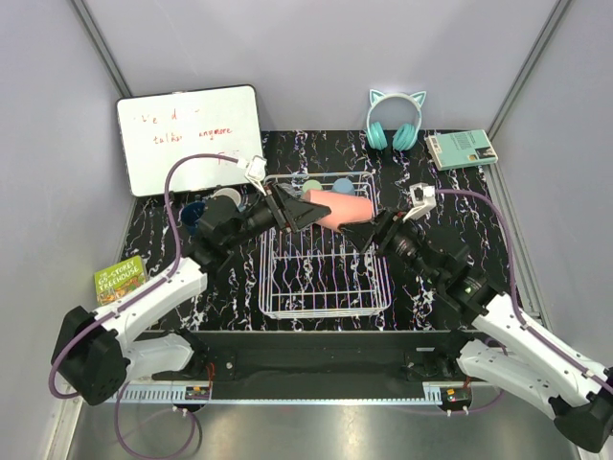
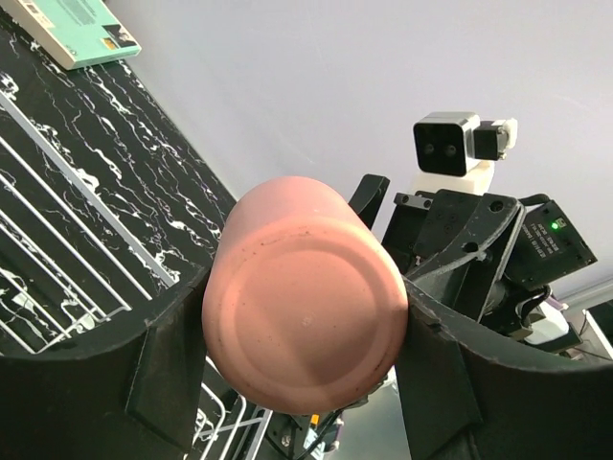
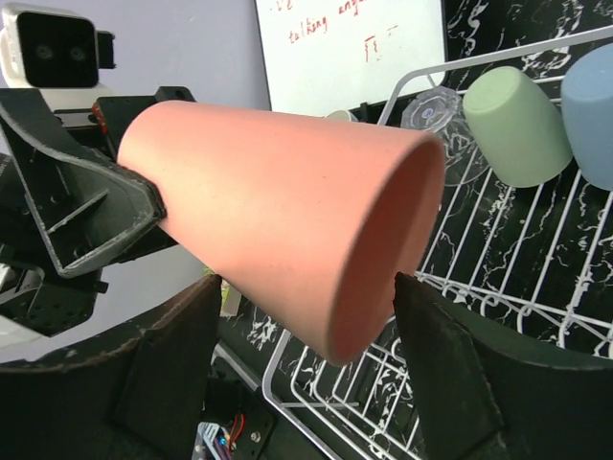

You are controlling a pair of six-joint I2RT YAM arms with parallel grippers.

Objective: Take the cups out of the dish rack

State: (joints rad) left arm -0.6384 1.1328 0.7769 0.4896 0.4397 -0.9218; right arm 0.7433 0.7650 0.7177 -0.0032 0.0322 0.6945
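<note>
A salmon-pink cup (image 1: 340, 209) hangs on its side above the back of the white wire dish rack (image 1: 326, 309). My left gripper (image 1: 305, 211) is shut on its base end; in the left wrist view the cup's bottom (image 2: 302, 316) sits tight between both fingers. My right gripper (image 1: 369, 233) is open around the cup's mouth end (image 3: 316, 220), with gaps on both sides. A sage-green cup (image 3: 512, 125) and a light-blue cup (image 3: 592, 115) lie in the rack's back part. A clear glass (image 3: 436, 107) sits at the rack's corner. A dark navy mug (image 1: 194, 213) stands left of the rack. The teal mug is hidden.
A whiteboard (image 1: 189, 134) leans at the back left. Cat-ear headphones (image 1: 395, 120) and a teal book (image 1: 462, 149) lie at the back right. A green book (image 1: 120, 278) lies at the left edge. Grey walls close in both sides.
</note>
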